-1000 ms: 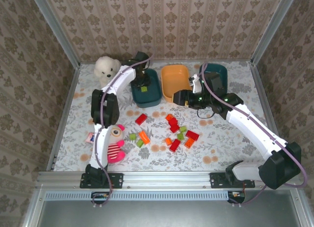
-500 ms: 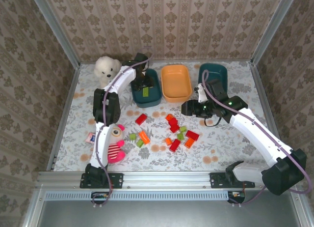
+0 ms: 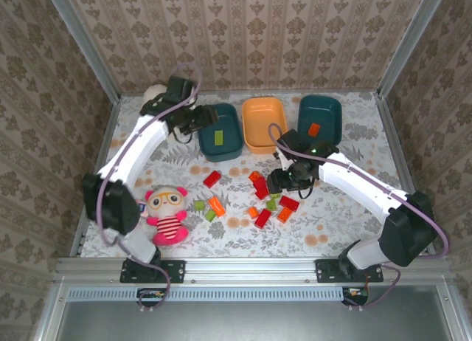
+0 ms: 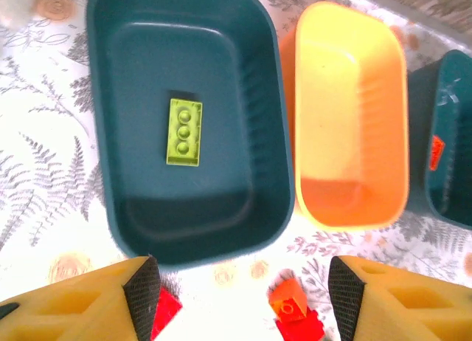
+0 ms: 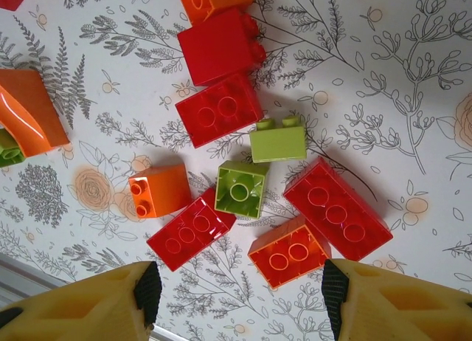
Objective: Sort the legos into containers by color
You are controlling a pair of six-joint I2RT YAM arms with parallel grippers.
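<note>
Barely started, I'd say: 2 in, the rest to go. Roughly 12 legos (image 5: 221, 108) sit loose in a clump around the middle of the worktop (image 3: 346, 223), with red, orange and green all mixed up. The right gripper (image 5: 241, 291) hovers right over that clump, jaws spread, nothing between them.

Further back along the far edge, the left teal tub (image 4: 147, 215) has 1 green brick (image 4: 184, 131) in it. The orange tub (image 4: 346, 134) is empty, and the right teal tub (image 3: 324, 108) holds 1 reddish brick (image 3: 313, 129). The left gripper (image 4: 243, 300) hangs above the left tub's near rim, also spread and empty.
</note>
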